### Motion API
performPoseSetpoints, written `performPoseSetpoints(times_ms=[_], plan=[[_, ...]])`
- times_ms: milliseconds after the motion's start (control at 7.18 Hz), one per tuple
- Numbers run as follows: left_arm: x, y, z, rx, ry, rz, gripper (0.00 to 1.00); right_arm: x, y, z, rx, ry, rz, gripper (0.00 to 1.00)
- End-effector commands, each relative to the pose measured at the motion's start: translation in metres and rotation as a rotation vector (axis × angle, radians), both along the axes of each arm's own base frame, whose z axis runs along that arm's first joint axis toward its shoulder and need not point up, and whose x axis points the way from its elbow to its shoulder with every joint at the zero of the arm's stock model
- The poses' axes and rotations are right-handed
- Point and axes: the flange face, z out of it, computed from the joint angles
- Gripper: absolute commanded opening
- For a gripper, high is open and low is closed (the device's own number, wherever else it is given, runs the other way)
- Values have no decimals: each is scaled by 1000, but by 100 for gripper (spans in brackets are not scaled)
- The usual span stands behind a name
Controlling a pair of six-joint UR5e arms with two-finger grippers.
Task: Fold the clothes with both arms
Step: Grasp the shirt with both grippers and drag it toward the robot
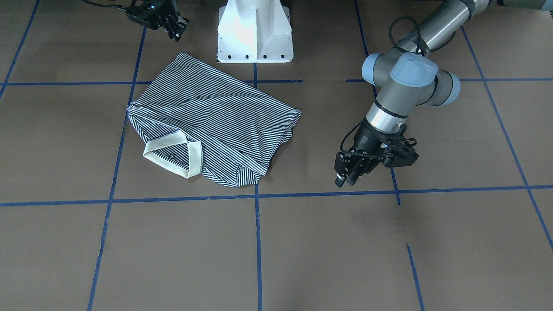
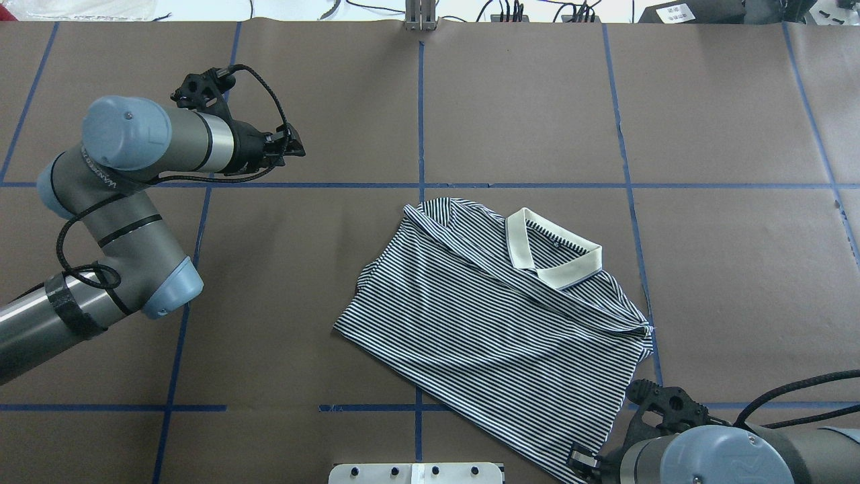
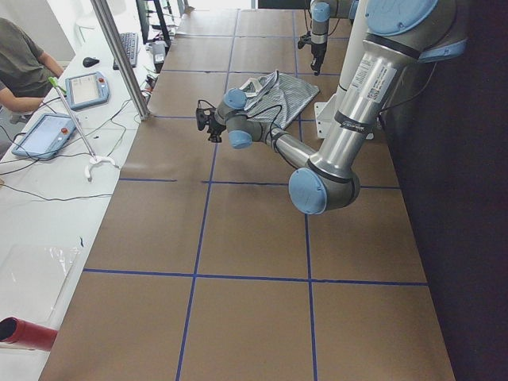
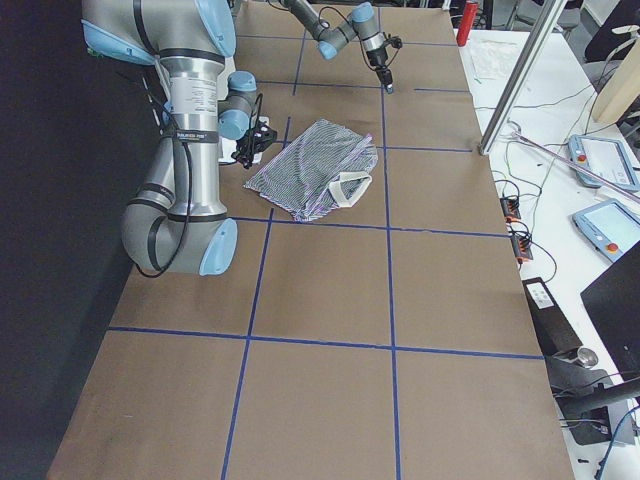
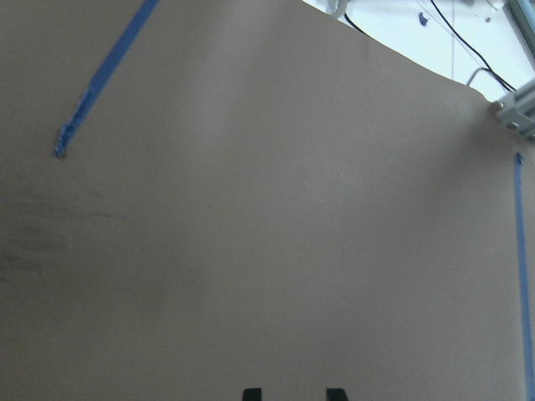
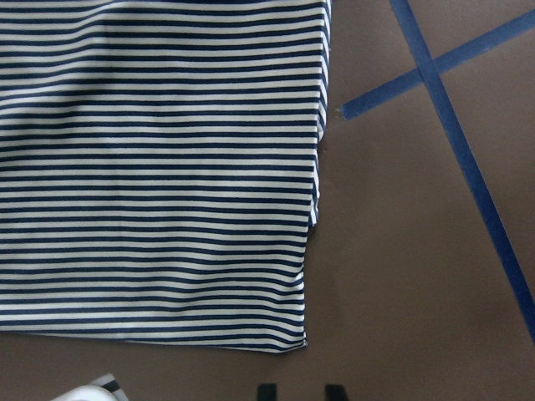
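The striped polo shirt (image 1: 216, 116) lies folded on the brown table, cream collar (image 1: 173, 157) toward the operators' side; it also shows in the overhead view (image 2: 497, 323). My right gripper (image 1: 178, 29) hovers by the shirt's hem corner near the base. In the right wrist view (image 6: 299, 391) its fingertips stand apart and empty, just off the hem corner (image 6: 305, 334). My left gripper (image 1: 344, 181) hangs over bare table well away from the shirt, also seen from overhead (image 2: 299, 144). The left wrist view (image 5: 292, 394) shows its tips apart with nothing between them.
The white pedestal base (image 1: 255, 34) stands just behind the shirt. Blue tape lines (image 1: 258, 242) grid the brown table. An operators' desk with tablets (image 3: 48, 131) and cables runs along the table's far side, with a metal post (image 3: 119, 55).
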Motion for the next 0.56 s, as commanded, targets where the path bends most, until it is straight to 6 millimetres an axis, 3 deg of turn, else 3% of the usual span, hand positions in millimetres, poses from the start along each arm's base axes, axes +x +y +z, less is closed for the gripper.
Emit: performPoseSetpoints(times_ms=[0,139,279,418], plan=[[29,81,-37,-99,134,102,53,13,-34,-16,31,-36,105,100],[43,126,-31,-167,151,122,53,26,-76,-32,38,-73,206,100],[68,162,-33,-186,69,93,54,41,-107,-35,48,-78,277,100],[87,186,-29,-215,-54,78,59,39,-115,-28,52,-59,293,100]])
